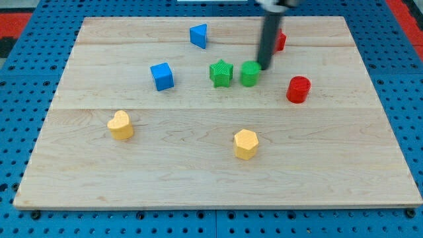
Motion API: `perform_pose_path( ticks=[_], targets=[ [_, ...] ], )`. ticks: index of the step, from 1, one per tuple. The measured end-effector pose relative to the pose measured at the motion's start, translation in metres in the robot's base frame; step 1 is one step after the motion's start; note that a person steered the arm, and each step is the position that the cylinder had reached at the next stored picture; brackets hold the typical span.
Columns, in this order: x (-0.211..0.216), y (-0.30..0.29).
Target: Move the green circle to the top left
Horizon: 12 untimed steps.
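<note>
The green circle (250,73) sits near the board's upper middle. The green star (221,73) stands just to its left, close beside it. My dark rod comes down from the view's top, and my tip (264,67) rests at the green circle's upper right edge, touching or nearly touching it. A red block (280,41) is partly hidden behind the rod.
On the wooden board (330,165) a blue triangle (198,35) lies toward the top left of the green blocks. A blue cube (162,76) is at the left, a red cylinder (298,89) at the right. A yellow heart (120,125) and a yellow hexagon (245,143) lie lower down.
</note>
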<state>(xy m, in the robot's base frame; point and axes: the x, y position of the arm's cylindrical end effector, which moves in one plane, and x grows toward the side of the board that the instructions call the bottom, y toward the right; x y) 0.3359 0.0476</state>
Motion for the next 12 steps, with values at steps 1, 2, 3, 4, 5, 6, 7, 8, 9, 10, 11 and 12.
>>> perform_pose_path(
  ticks=[1, 2, 3, 4, 5, 6, 7, 8, 9, 10, 11, 12],
  targets=[
    [0.006, 0.057],
    [0.060, 0.075],
    [0.061, 0.020],
    [0.062, -0.013],
    [0.053, -0.027],
    [0.009, -0.027],
    [-0.015, -0.037],
    [-0.024, 0.009],
    [-0.036, -0.079],
    [-0.043, -0.176],
    [-0.067, -0.171],
    [-0.092, -0.145]
  ],
)
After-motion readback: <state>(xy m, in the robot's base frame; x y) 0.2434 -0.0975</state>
